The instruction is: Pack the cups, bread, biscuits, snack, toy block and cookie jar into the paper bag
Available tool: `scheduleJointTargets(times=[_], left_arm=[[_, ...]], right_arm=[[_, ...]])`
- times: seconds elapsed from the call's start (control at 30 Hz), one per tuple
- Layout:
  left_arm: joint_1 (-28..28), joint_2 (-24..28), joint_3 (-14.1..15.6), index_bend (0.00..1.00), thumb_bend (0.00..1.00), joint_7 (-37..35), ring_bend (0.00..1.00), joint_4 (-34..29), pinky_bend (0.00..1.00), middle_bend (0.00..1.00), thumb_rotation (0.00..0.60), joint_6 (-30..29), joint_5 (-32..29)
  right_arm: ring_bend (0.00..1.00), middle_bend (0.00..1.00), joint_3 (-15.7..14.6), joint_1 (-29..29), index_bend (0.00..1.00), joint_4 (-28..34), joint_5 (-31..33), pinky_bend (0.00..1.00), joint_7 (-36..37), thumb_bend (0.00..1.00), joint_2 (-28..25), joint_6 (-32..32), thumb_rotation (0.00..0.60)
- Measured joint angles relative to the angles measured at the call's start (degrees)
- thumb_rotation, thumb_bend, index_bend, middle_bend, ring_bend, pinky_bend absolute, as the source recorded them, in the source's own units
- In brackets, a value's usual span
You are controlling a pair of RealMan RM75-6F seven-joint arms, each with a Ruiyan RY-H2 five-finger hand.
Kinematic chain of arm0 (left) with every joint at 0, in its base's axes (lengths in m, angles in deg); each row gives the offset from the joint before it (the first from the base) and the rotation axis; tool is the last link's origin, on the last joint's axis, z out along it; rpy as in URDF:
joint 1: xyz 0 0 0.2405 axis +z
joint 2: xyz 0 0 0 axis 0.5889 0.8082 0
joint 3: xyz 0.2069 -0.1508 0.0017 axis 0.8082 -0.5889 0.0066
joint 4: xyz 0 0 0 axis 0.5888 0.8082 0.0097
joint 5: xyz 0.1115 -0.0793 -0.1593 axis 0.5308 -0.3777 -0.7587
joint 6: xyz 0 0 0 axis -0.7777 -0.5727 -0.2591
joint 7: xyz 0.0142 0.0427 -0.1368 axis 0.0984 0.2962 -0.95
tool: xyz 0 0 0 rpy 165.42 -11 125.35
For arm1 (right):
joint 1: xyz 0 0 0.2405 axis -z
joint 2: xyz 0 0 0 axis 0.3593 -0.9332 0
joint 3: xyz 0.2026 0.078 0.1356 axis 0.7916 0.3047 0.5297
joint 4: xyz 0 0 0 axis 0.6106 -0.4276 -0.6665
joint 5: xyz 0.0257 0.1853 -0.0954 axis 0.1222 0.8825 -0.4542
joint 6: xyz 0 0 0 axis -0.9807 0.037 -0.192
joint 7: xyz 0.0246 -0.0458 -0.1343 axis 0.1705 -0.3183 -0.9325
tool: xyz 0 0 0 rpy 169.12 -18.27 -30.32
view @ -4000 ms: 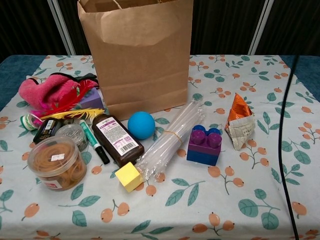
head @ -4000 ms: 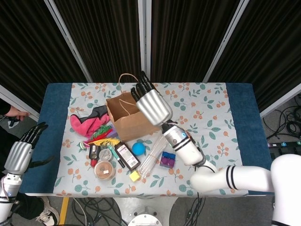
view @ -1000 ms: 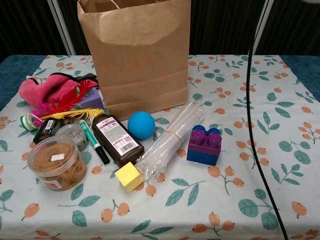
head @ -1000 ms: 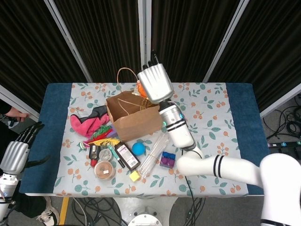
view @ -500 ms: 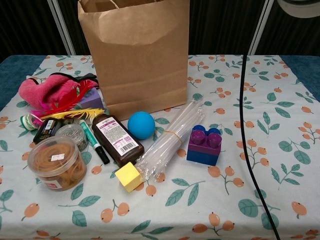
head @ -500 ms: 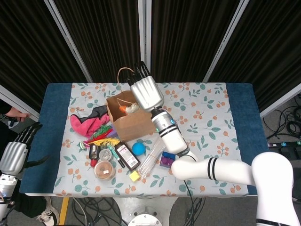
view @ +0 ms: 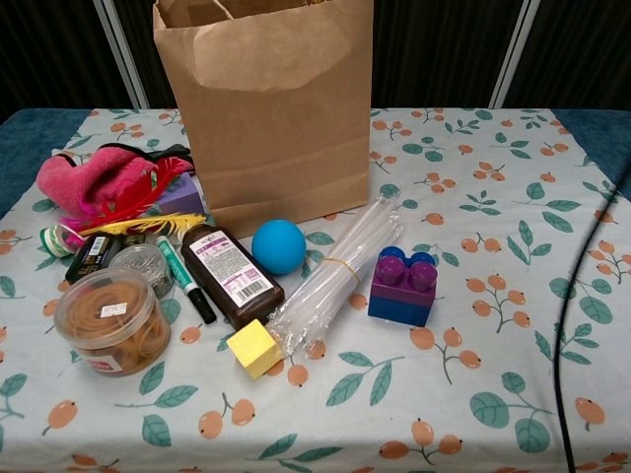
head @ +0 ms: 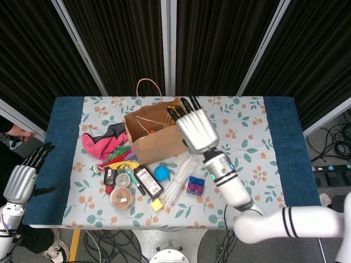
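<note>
Overhead, empty right robot hand point(head: 196, 130) with fingers spread, hiding part of the paper bag point(head: 155, 135) mouth.

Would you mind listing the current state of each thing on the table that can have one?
paper bag: upright, top open, some contents visible inside
right hand: fingers spread, holding nothing, by the bag's rim
left hand: holding nothing, off the table's left edge
toy block: upright on the table, not yet packed
brown bottle: lying on its side
cookie jar: upright, lid on
</note>
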Motion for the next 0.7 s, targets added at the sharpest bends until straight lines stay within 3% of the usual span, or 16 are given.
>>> scheduleJointTargets(times=[0.13, 0.2, 0.27, 0.57, 0.7], left_arm=[[0.1, 0.2, 0.0, 0.14, 0.19, 0.4, 0.13, -0.5, 0.21, 0.18, 0.6, -0.2, 0.0], [0.3, 0.3, 0.0, 0.14, 0.19, 0.6, 0.13, -0.7, 0.21, 0.18, 0.6, -0.5, 0.0], [0.4, 0.4, 0.0, 0.14, 0.19, 0.6, 0.13, -0.8, 0.21, 0.18, 0.6, -0.7, 0.0], [0.7, 1.2, 0.4, 0.14, 0.19, -0.2, 0.13, 0.0, 0.21, 0.18, 0.6, -0.7, 0.2], [0.8, 1.0, 0.7, 0.14, 0.19, -0.6, 0.13, 0.6, 0.21, 0.18, 0.6, -0.6, 0.3]], right_arm=[[0.15, 0.32, -8.2, 7.4, 0.22, 7.1, -1.9, 0.04, 3.3, 0.0, -2.4, 1.4, 0.6], [0.16, 0.33, -12.2, 10.9, 0.22, 7.6, -3.4, 0.05, 6.0, 0.0, -1.9, 2.0, 0.6], [0.16, 0.32, -14.4, 13.3, 0.22, 6.6, -4.2, 0.05, 9.0, 0.0, 0.1, 2.4, 0.6], [0.11, 0.23, -17.8, 22.5, 0.2, -6.2, -8.8, 0.0, 23.2, 0.0, 15.8, 3.8, 0.6], [0.05, 0.18, -18.3, 25.7, 0.19, -11.2, -11.1, 0.0, 25.8, 0.0, 21.3, 4.8, 0.6]])
